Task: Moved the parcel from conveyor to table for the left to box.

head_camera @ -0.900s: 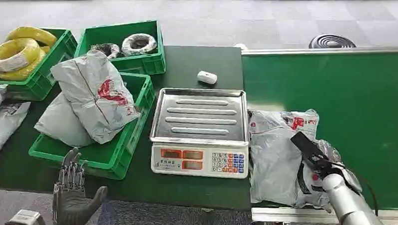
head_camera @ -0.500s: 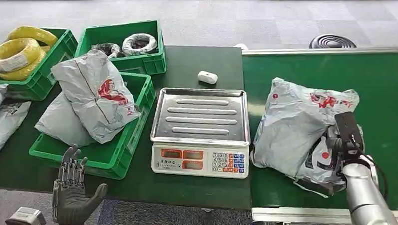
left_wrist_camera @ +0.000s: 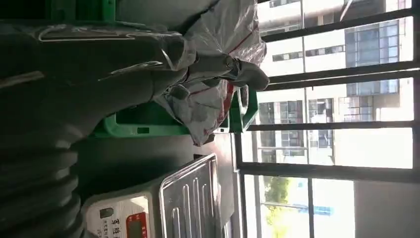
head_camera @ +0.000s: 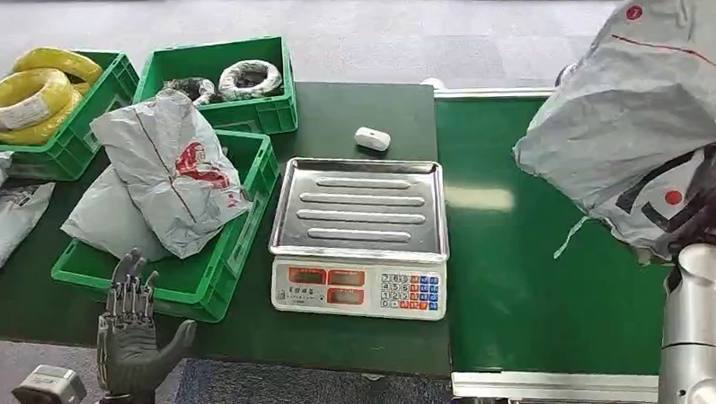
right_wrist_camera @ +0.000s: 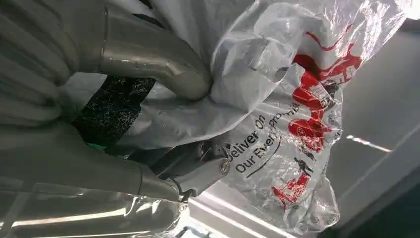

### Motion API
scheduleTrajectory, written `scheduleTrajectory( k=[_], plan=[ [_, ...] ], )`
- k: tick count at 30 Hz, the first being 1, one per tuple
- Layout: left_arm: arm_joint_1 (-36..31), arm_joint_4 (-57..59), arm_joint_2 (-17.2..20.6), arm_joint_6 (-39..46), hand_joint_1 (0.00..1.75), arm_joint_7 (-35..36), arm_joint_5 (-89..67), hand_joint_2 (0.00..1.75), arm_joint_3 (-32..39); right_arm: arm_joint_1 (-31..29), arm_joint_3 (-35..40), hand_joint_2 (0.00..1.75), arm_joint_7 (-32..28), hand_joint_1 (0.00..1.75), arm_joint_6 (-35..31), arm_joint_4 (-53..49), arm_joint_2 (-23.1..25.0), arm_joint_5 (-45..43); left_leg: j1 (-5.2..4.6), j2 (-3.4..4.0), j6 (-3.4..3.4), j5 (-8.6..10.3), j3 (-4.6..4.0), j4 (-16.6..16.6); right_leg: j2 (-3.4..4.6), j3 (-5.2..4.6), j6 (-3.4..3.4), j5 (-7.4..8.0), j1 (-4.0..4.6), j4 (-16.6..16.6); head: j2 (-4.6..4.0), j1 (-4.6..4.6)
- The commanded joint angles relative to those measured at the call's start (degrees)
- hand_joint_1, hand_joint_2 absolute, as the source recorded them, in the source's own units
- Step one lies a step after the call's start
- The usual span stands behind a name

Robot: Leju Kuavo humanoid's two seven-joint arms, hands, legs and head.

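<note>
1. Three green crates on the dark surface [head_camera: 351, 112]: far-left crate [head_camera: 82, 131] holds yellow cable coils [head_camera: 27, 95], at least two, exact count hard to tell.
2. Back crate [head_camera: 270, 111] holds two wrapped coils, one dark [head_camera: 189, 87], one pale [head_camera: 250, 77].
3. Front crate [head_camera: 205, 288] holds two grey mailer bags [head_camera: 169, 168], one leaning on top of the other.
4. More grey bags [head_camera: 0, 219] lie on the surface at the left edge, cut off by the frame; count unclear.
5. Left robot hand [head_camera: 133, 340] sits low in front of the front crate, fingers spread and pointing up, holding nothing. Left wrist view shows same crate and bags past the fingers.
6. One scale [head_camera: 359, 236] in the middle of the surface, steel tray bare, three red displays and a keypad on its front.
7. One small white object [head_camera: 372, 139] behind the scale, apart from it.
8. Green conveyor [head_camera: 509, 251] to the right of the surface.
9. One parcel [head_camera: 634, 111], grey poly bag with red print, lifted clear above the conveyor at the far right.
10. Right robot hand [right_wrist_camera: 148, 99] is clamped on the parcel; right wrist view shows the thumb pressed into the bag's plastic.
</note>
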Motion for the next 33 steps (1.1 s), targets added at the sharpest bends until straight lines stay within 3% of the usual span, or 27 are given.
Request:
scheduleTrajectory(
  k=[1, 3, 5, 6, 11, 18, 21, 22, 23, 33],
  plan=[
    [-3.0, 3.1, 1.2, -1.2, 0.0, -0.7, -0.7, 1.75, -0.4, -11.2, 14.5, 1.75, 5.3, 1.75, 15.6, -0.8, 6.4, -1.9, -0.09, 0.36, 0.01, 0.02, -0.01, 0.0, 0.36, -0.18, -0.03, 0.08, -0.08, 0.1, 0.0, 0.0],
    [-3.6, 3.4, 1.5, -1.7, 0.0, -0.8, -0.8, 1.75, -0.2, -13.3, 17.0, 1.75, 6.2, 1.75, 19.2, 3.0, 7.3, -1.5, -0.09, 0.6, 0.0, 0.03, 0.03, 0.0, 0.57, -0.23, -0.06, 0.16, -0.08, 0.1, 0.0, -0.02],
    [-4.0, 3.9, 2.1, -2.6, 0.0, -0.9, -0.8, 1.75, -0.2, -14.9, 20.6, 1.75, 7.8, 1.75, 25.3, 7.6, 8.0, 1.2, -0.06, 0.36, 0.0, 0.04, 0.07, 0.0, 0.34, -0.11, -0.04, 0.1, -0.06, 0.0, 0.0, 0.0],
    [-4.2, 4.2, 2.0, -2.7, 0.0, -0.9, -0.8, 1.75, -0.1, -15.0, 20.8, 1.75, 7.5, 1.75, 25.2, 8.7, 8.8, 1.7, -0.07, 0.46, -0.01, 0.08, 0.11, -0.1, 0.43, -0.12, -0.07, 0.15, -0.05, 0.0, 0.0, -0.02],
    [-6.1, 5.7, 2.0, -4.9, 0.0, -0.1, -1.0, 1.75, -0.2, -17.1, 27.5, 1.75, 13.0, 1.75, 35.5, 21.4, 12.2, 10.8, -0.01, 0.38, -0.01, 0.08, 0.15, -0.1, 0.36, -0.01, -0.07, 0.13, 0.0, -0.1, 0.0, 0.0],
    [-6.8, 5.8, 1.3, -5.6, 0.0, 0.7, -1.7, 1.75, 0.3, -18.3, 29.8, 1.75, 12.8, 1.75, 36.1, 29.5, 13.2, 15.4, -0.03, 0.18, 0.0, 0.11, 0.07, -0.1, 0.16, -0.03, -0.05, 0.12, -0.02, 0.0, 0.0, 0.02],
    [-7.3, 6.1, 1.2, -6.0, 0.0, 1.2, -1.9, 1.75, 0.4, -18.1, 29.9, 1.75, 10.8, 1.19, 40.7, 30.4, 12.8, 14.6, -0.02, 0.11, 0.0, 0.1, 0.03, -0.1, 0.1, -0.03, -0.05, 0.09, -0.01, 0.0, 0.0, 0.0],
    [-7.6, 6.3, 1.1, -6.0, 0.0, 1.2, -1.9, 1.75, 0.5, -18.1, 29.9, 1.75, 10.4, 0.52, 40.8, 30.5, 12.7, 14.7, -0.02, 0.04, -0.01, 0.1, 0.01, 0.0, 0.03, -0.04, -0.04, 0.07, -0.01, 0.0, 0.0, 0.0],
    [-7.5, 6.2, 0.9, -6.1, 0.0, 1.3, -2.1, 1.75, 0.7, -18.3, 29.3, 1.75, 9.7, 0.0, 40.0, 30.8, 12.9, 14.6, -0.03, 0.0, -0.01, 0.1, 0.0, 0.0, -0.02, -0.03, -0.04, 0.05, -0.02, 0.0, 0.0, 0.0],
    [-7.6, 5.7, 1.3, -5.8, 0.0, 1.9, -4.2, 1.75, -1.1, -14.9, 24.6, 1.75, 6.8, 0.0, 33.5, 23.8, 12.2, 12.7, -0.02, -0.05, 0.02, 0.16, -0.03, -0.1, -0.06, -0.07, -0.05, 0.11, 0.0, -0.1, 0.0, 0.0]
  ],
)
